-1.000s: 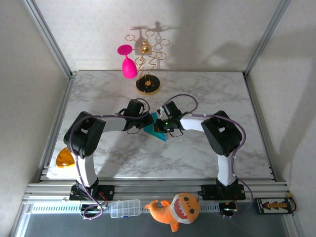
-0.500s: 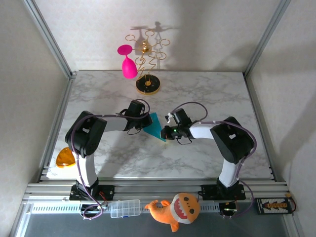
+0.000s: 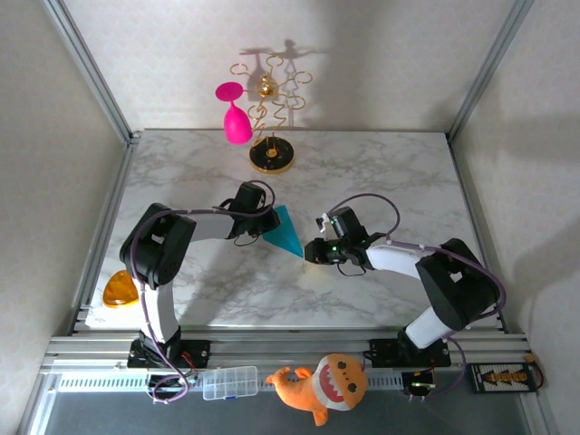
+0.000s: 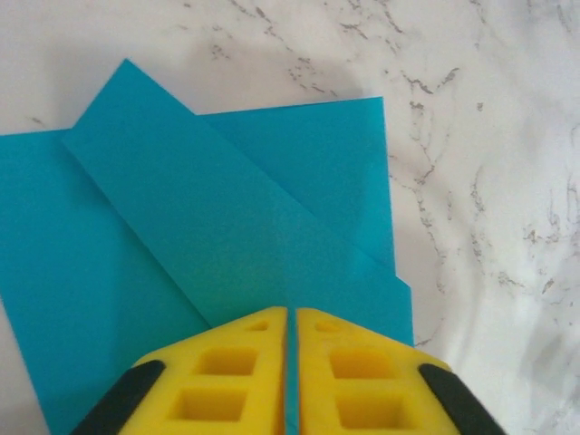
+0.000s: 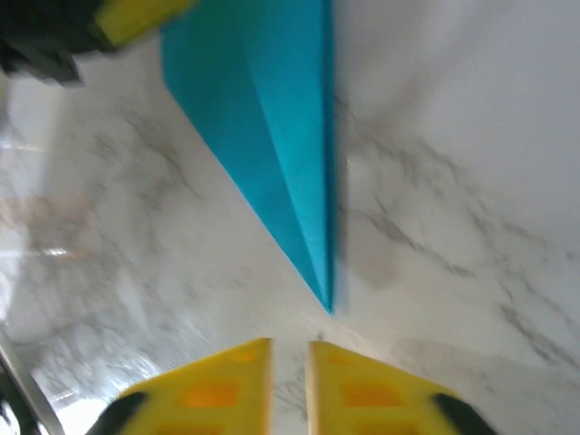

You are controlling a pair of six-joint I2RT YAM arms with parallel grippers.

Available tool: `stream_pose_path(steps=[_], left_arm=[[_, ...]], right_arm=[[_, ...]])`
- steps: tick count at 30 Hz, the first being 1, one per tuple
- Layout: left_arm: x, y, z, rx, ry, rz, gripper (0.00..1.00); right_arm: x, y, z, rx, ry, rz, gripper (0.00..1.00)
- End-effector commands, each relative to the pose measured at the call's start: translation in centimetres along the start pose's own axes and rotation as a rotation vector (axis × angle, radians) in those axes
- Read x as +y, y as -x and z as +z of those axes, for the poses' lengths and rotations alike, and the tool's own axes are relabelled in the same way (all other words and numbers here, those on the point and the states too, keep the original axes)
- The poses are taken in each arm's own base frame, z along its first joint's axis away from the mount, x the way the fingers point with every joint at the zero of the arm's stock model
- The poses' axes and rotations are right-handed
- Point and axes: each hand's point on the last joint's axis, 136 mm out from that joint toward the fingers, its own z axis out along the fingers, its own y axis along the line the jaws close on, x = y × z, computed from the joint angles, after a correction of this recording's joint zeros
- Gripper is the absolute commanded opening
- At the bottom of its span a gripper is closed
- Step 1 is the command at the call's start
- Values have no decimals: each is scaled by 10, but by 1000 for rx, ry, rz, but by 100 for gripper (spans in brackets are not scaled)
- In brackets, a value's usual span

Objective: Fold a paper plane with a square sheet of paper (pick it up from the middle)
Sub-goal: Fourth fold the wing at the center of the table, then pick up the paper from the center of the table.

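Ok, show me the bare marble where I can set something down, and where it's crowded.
Widest bare patch: back right, between the gold stand and the right rail. Another: the near strip between the arm bases, in front of the folded blue paper. Crowded: the middle, where the left gripper and right gripper flank the paper.

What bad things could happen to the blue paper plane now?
1. The left gripper alone pinches the paper plane, and only at one edge. If that arm moves, the thin paper might slip out or bend in the wrong spot.
2. The right gripper sits just short of the plane's pointed tip, jaws a little apart and empty. If it pushes forward, it could crumple the tip.
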Motion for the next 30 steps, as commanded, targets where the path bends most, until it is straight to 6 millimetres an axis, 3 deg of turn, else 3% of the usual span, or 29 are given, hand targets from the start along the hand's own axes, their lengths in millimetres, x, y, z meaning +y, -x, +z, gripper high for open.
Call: stream_pose_path(steps=[1, 6, 11, 15, 22, 30], left_arm=[[-39, 28, -33, -81, -114, -26, 19], [-27, 44, -64, -180, -141, -127, 33], [-7, 42, -80, -208, -167, -210, 48], [2, 32, -81, -191, -170, -229, 55], [9, 24, -75, -171, -177, -241, 59], [10, 22, -76, -177, -187, -250, 63]], right_arm=[[20, 47, -7, -152, 52, -39, 33], [15, 70, 14, -106, 103, 50, 35], [12, 82, 38, -50, 130, 48, 35], [4, 84, 49, -24, 120, 44, 35], [-5, 85, 63, 6, 103, 44, 33], [3, 82, 66, 33, 166, 23, 29]])
